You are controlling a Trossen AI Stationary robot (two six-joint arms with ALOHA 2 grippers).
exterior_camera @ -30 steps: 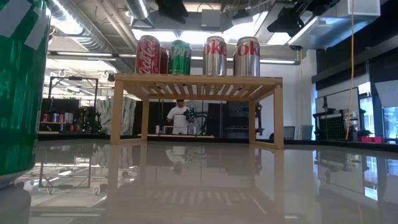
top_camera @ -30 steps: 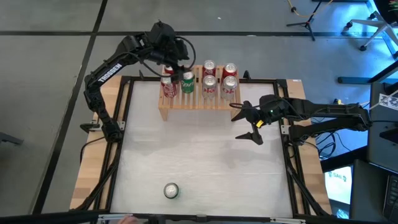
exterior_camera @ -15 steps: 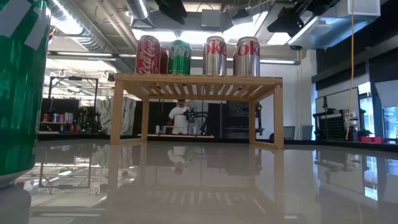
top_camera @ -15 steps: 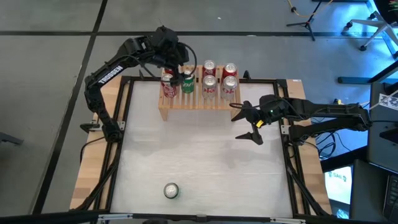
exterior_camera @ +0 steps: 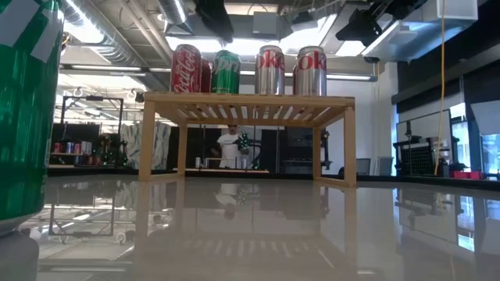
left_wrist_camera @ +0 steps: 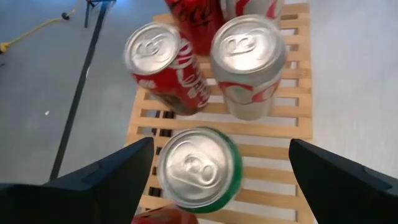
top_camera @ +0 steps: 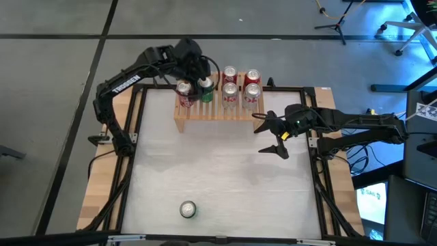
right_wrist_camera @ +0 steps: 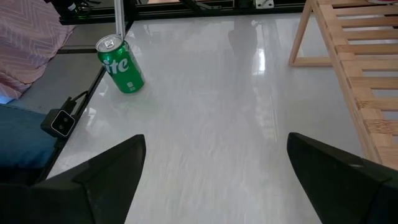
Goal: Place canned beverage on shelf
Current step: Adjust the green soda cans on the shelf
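Overhead and wrist views at one moment. The left gripper hangs over the upper-left end of the shelf, fingers apart and empty, directly above a green can that stands upright on the slats. Beside it stand a red cola can and a silver diet cola can, close together but apparently not touching; the overhead view shows six cans on the shelf in all, though those under the arm are partly masked. A further green can stands alone at lower centre of the counter, well apart from the shelf. The right gripper waits, fingers spread, at right of centre, just below the shelf's right end.

Handling, as a judgement: each can is a rigid, thin-walled cylinder, smooth and likely slippery, moderately heavy if full, and dents under hard squeeze. Take hold across the mid-body, fingers on opposite sides, keeping it upright.

The counter is white, glossy and reflective. The floor around it is grey; the low view shows an open workshop with a person standing far behind.
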